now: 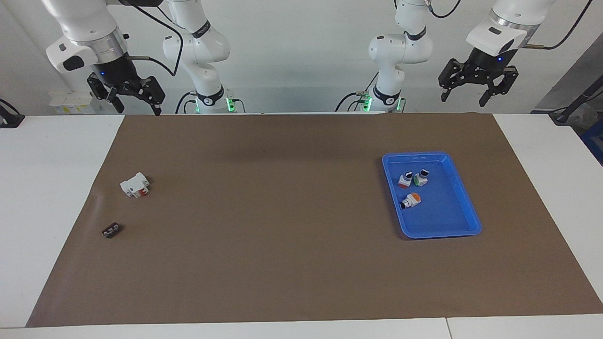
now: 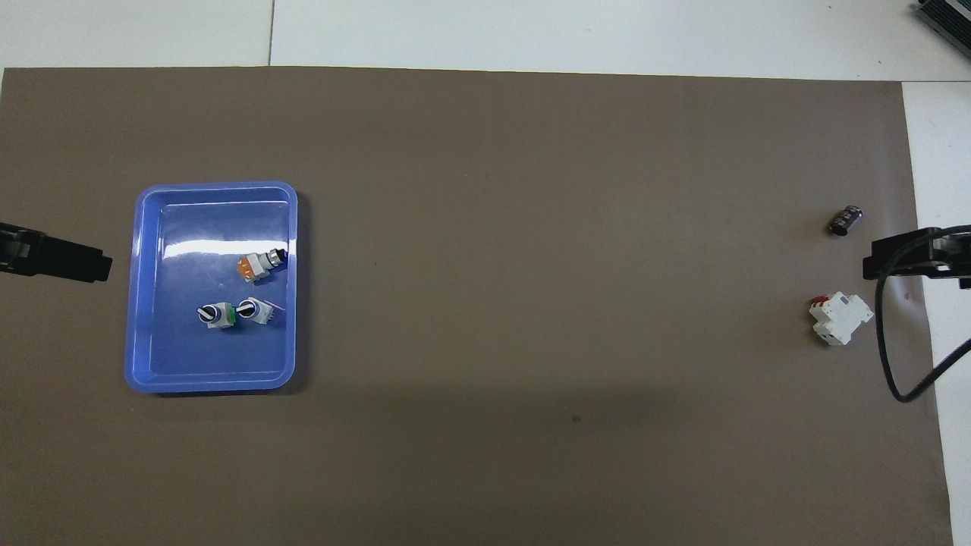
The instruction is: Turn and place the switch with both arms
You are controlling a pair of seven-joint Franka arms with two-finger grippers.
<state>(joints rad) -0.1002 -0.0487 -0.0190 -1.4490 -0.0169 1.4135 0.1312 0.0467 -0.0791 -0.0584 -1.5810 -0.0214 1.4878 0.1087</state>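
Observation:
The switch (image 1: 410, 200) (image 2: 259, 265) lies on its side in the blue tray (image 1: 464, 202) (image 2: 141, 303). It has a white body, an orange end and a black knob that points toward the right arm's end of the table. My left gripper (image 1: 463, 100) (image 2: 72, 258) hangs open and empty, high over the mat at the left arm's end, well apart from the tray. My right gripper (image 1: 136, 111) (image 2: 903, 256) also hangs open and empty, over the middle of the mat's edge at the right arm's end, where that arm waits.
Two look-alike switches (image 1: 405, 180) (image 1: 420, 177) stand in the tray, nearer to the robots than the switch. A white block with a red mark (image 1: 134, 184) (image 2: 839, 318) and a small black part (image 1: 111, 230) (image 2: 845, 221) lie on the brown mat (image 1: 282, 226) at the right arm's end.

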